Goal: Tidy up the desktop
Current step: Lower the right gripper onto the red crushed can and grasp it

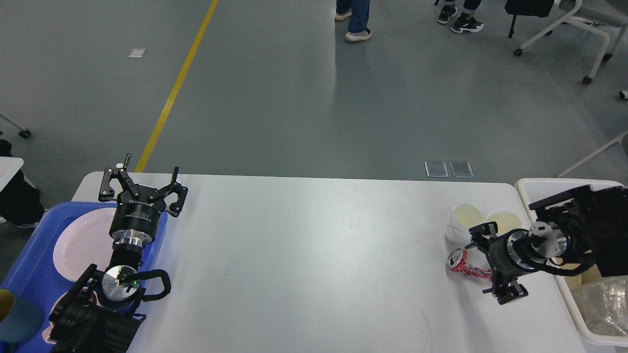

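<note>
The desktop (314,255) is a large white tabletop. A crushed red can (460,264) lies on its right side. Two white paper cups (464,221) (503,219) stand just behind it. My right gripper (494,264) is low over the table, open, with its jaws either side of the can's right end, which it hides. My left gripper (142,186) is open and empty. It is held level at the table's left edge, beside the blue tray (29,267).
The blue tray holds a white plate (81,240). A teal cup (14,321) is at the bottom left. A cream-white bin (527,187) with paper and plastic waste stands off the table's right edge. People and chairs are on the floor beyond.
</note>
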Tool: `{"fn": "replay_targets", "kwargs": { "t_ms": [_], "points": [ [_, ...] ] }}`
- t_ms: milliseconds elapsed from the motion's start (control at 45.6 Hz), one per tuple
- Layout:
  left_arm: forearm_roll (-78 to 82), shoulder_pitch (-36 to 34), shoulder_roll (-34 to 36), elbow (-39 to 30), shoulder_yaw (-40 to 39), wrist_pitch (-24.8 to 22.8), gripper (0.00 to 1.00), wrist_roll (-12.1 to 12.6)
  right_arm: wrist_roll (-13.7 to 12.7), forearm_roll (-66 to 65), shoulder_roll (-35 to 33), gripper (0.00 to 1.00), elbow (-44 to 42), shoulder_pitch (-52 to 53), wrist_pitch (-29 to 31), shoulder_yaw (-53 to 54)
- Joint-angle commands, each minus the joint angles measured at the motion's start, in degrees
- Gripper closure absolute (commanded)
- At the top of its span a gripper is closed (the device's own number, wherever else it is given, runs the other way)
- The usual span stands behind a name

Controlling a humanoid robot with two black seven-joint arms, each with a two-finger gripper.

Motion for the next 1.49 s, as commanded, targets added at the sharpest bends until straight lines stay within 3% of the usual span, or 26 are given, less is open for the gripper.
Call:
{"fn": "replay_targets", "kwargs": {
  "t_ms": [0, 394, 570, 745, 876, 964, 1205, 1468],
  "points": [
    [0.0, 0.0, 0.0, 0.0, 0.0, 0.0, 0.04, -0.04, -0.26, -0.04, 0.05, 0.0, -5.48, -4.2, 0.0, 0.32],
    [0.0, 0.0, 0.0, 0.0, 0.0, 0.0, 0.04, 0.05, -0.7, -0.04, 1.63, 0.0, -13.22, -10.8, 0.0, 3.05],
    [0.0, -0.09, 0.0, 0.0, 0.0, 0.0, 0.04, 0.05, -2.63, -0.04, 1.63, 0.07, -13.75, -11.15, -0.09, 3.66],
    [0.0, 0.0, 0.0, 0.0, 0.0, 0.0, 0.04, 0.05, -3.25, -0.48, 1.63, 0.22, -15.33, -11.5, -0.09, 3.66],
    [0.0, -0.09, 0.0, 0.0, 0.0, 0.0, 0.04, 0.05, -3.95, -1.1, 1.72, 0.25, -17.0, -11.51, 0.0, 3.58],
    [0.0, 0.0, 0.0, 0.0, 0.0, 0.0, 0.04, -0.04, -4.48, -1.53, 1.72, 0.4, -17.35, -12.03, 0.0, 3.49],
    [0.0, -0.09, 0.0, 0.0, 0.0, 0.0, 0.04, -0.04, -4.57, -2.24, 2.95, 0.45, -18.67, -12.82, 0.08, 3.58],
    [0.0, -0.09, 0.0, 0.0, 0.0, 0.0, 0.04, 0.05, -4.48, -2.59, 3.03, 0.74, -18.06, -13.09, 0.79, 3.66]
  ]
}}
